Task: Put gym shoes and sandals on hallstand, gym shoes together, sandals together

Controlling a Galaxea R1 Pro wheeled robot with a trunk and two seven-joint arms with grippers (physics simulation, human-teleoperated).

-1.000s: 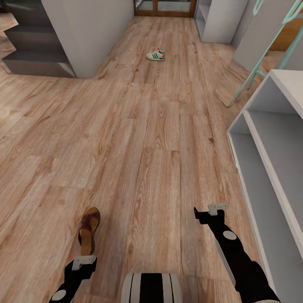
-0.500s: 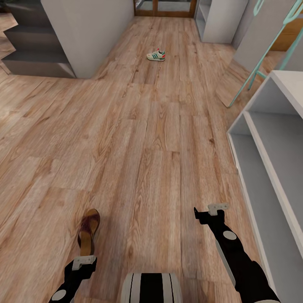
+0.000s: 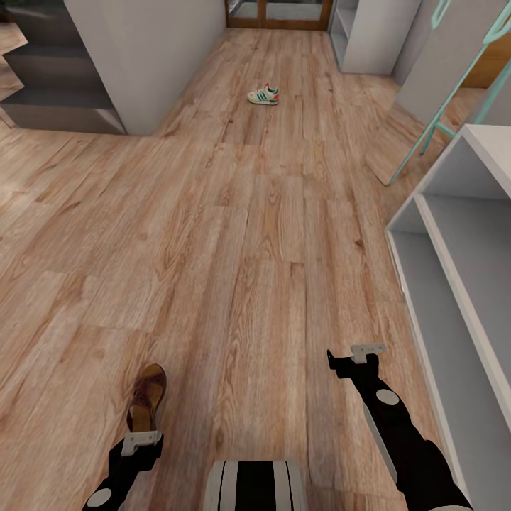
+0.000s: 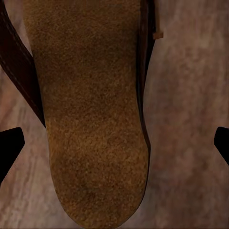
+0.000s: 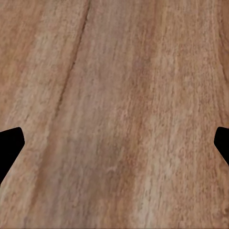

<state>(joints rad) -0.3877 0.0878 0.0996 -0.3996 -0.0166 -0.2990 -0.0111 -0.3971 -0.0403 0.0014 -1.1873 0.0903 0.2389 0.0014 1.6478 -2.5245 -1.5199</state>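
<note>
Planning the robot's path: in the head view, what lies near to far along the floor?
Left gripper → sandal → gym shoe → door.

Black arms with grey oval markings, pale grey wrist brackets, black-and-white striped trunk

Light brown wood-plank floor (image 3: 234, 234) running far down a corridor. Grey wall block (image 3: 149, 50) far left, dark grey steps (image 3: 50, 92) beside it. Wooden-framed door (image 3: 278, 13) at the far end. Pale open shelving (image 3: 465, 234) near right; mint frame (image 3: 454, 85) beyond.
</note>
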